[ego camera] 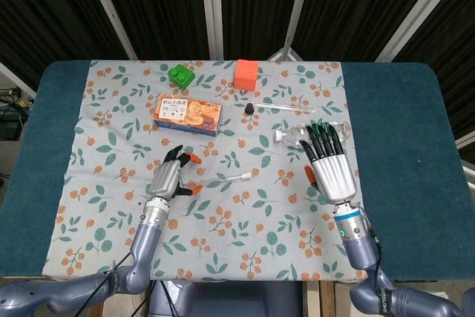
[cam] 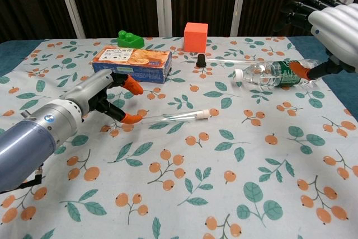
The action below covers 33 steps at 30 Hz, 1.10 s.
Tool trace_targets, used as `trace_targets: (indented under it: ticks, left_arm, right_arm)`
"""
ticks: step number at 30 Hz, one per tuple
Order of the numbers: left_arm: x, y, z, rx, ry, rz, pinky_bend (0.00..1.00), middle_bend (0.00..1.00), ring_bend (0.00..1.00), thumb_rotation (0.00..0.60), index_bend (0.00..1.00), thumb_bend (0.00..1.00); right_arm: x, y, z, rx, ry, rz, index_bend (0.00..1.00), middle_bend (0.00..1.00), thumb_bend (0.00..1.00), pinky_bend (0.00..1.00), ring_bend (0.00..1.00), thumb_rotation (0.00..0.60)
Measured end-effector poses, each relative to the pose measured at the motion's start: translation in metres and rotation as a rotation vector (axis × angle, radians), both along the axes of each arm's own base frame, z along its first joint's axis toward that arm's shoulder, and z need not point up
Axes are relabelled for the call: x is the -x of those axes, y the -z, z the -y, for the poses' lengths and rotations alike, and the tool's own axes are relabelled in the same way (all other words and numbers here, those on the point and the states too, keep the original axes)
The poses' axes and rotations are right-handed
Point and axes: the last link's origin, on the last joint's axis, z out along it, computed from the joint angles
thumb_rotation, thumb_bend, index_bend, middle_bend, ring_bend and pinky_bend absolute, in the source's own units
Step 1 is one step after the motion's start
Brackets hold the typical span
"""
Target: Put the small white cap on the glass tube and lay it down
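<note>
The glass tube (ego camera: 223, 180) (cam: 173, 116) lies flat on the flowered cloth near the middle, its small white cap (ego camera: 243, 177) (cam: 206, 113) fitted on the right end. My left hand (ego camera: 171, 180) (cam: 106, 96) is just left of the tube's bare end. Its fingers are spread and hold nothing; one orange fingertip (cam: 132, 118) sits close to the glass. My right hand (ego camera: 330, 165) (cam: 335, 26) hovers to the right with fingers stretched out flat, empty, above a water bottle.
A plastic water bottle (ego camera: 308, 133) (cam: 274, 74) lies under the right hand. Behind the capped tube are a second tube with a black cap (ego camera: 250, 109) (cam: 200, 60), a cracker box (ego camera: 187, 113) (cam: 132, 62), an orange cube (ego camera: 246, 74) and a green block (ego camera: 180, 75).
</note>
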Motion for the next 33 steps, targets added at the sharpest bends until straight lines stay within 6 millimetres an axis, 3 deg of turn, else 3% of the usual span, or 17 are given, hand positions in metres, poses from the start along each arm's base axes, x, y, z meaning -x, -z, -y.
trace_targets:
  ticks: [5, 11, 14, 18, 25, 33]
  left_arm:
    - [-0.002, -0.023, -0.002, -0.034, 0.019, -0.007, 0.00, 0.13, 0.00, 0.600, 0.10, 0.16]
    - [0.012, -0.065, 0.000, -0.116, 0.095, -0.151, 0.00, 0.08, 0.00, 0.600, 0.08, 0.16]
    - [0.024, -0.090, 0.007, -0.174, 0.145, -0.245, 0.00, 0.07, 0.00, 0.600, 0.08, 0.16]
    - [0.051, -0.126, 0.030, -0.244, 0.183, -0.353, 0.00, 0.07, 0.00, 0.600, 0.07, 0.15]
    - [0.107, -0.177, 0.087, -0.294, 0.106, -0.436, 0.00, 0.04, 0.00, 0.600, 0.07, 0.14]
    - [0.143, -0.218, 0.133, -0.345, 0.024, -0.432, 0.00, 0.04, 0.00, 0.600, 0.07, 0.14]
  right_arm:
    - [0.002, -0.006, -0.004, -0.002, 0.026, 0.029, 0.18, 0.08, 0.37, 0.00, 0.00, 0.600]
    - [0.011, -0.023, -0.013, -0.027, 0.086, 0.112, 0.02, 0.01, 0.31, 0.00, 0.00, 0.600]
    - [0.022, -0.037, -0.022, -0.050, 0.135, 0.152, 0.00, 0.00, 0.29, 0.00, 0.00, 0.600]
    - [0.041, -0.058, -0.037, -0.077, 0.210, 0.160, 0.00, 0.00, 0.29, 0.00, 0.00, 0.600]
    - [0.083, -0.090, -0.085, -0.110, 0.311, 0.146, 0.00, 0.00, 0.29, 0.00, 0.00, 0.600]
    - [0.103, -0.112, -0.115, -0.051, 0.313, 0.168, 0.00, 0.00, 0.29, 0.00, 0.00, 0.600]
